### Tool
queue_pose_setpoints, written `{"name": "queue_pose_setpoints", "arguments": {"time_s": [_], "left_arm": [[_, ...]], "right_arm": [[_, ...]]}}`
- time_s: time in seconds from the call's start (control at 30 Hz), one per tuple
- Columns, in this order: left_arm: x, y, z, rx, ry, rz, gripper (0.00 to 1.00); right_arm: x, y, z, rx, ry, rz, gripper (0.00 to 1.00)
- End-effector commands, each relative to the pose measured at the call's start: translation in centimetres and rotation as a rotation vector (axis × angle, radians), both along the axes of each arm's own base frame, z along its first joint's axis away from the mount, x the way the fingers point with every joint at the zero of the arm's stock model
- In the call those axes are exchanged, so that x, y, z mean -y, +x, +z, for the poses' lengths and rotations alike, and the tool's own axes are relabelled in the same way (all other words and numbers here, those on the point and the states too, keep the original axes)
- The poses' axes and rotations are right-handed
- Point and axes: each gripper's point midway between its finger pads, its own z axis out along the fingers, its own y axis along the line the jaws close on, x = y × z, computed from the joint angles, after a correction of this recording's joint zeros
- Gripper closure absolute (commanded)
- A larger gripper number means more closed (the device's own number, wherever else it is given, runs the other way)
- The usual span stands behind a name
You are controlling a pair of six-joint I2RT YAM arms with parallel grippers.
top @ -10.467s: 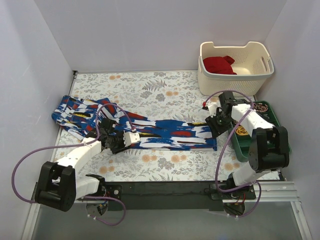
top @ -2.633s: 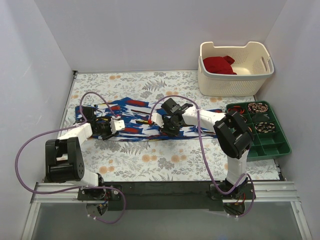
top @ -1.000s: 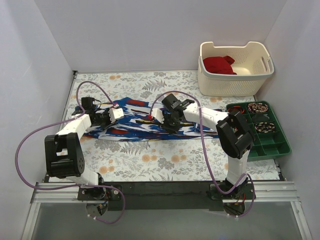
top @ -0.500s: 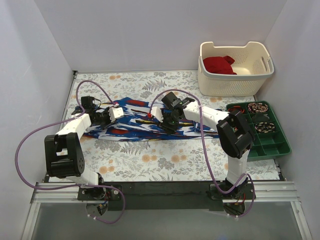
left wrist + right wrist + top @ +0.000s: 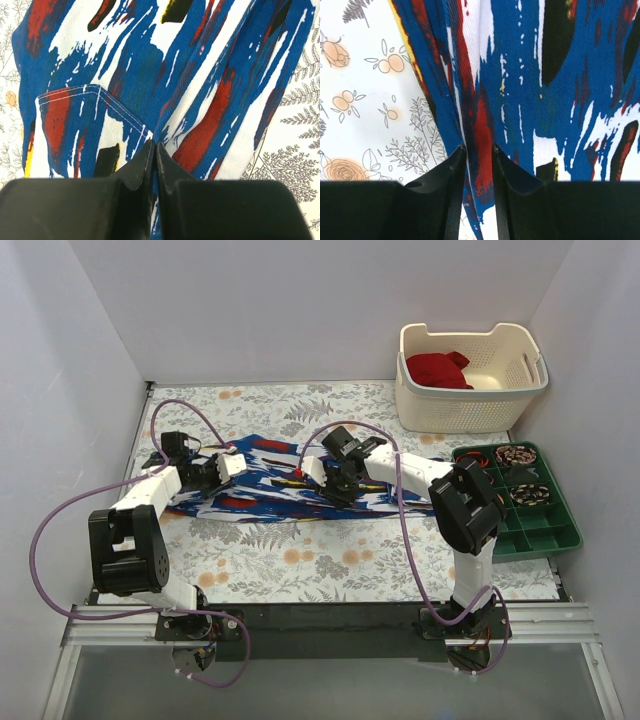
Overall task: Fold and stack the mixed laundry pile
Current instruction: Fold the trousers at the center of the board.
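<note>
Sitting pinched between fingers [image 5: 134, 172]: printed garment [image 5: 200, 75]

Left arm [image 5: 150, 492] reached forward along the left side of the bench, wrist turned inward toward the middle. We noted the left pincer [image 5: 155, 146] low over the bench, its black fingers pressed nearly together on a fold of the blue printed garment [image 5: 270, 485]. Right arm [image 5: 415, 472] stretched far leftward from its base to mid-bench, forearm low. Right pincer [image 5: 475, 148] also low, fingers parted only by a narrow slit, a ridge of the same garment lying between them.
</note>
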Motion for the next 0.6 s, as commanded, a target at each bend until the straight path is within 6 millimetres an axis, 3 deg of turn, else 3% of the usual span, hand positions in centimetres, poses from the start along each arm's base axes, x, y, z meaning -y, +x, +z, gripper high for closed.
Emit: {"name": "queue_pose_setpoints", "arguments": {"time_s": [0.0,0.07,0.2,0.3,0.43,0.57], "left_arm": [[-0.4,1.0,1.5,0.04,-0.007,0.003,1.0],[-0.3,0.9,1.5,0.04,-0.009,-0.001,1.0],[-0.3,0.9,1.8,0.045,-0.009,-0.002,1.0],[-0.2,0.2,2.4,0.044,-0.004,-0.025,1.0],[-0.6,-1.5,3.8,0.036,0.004,-0.065,1.0],[-1.1,-3.9,3.4,-0.001,0.045,-0.092,1.0]], "right_arm": [[0.2,0.7,-0.3,0.024,-0.017,-0.018,0.67],[0.4,0.6,-0.3,0.03,-0.018,-0.018,0.68],[0.6,0.9,-0.2,0.045,-0.029,-0.028,0.99],[0.5,0.5,0.9,0.049,-0.005,-0.018,0.99],[0.8,0.0,3.9,0.096,0.052,-0.002,0.99],[1.6,-0.9,3.7,0.095,0.043,0.021,0.99]]}}
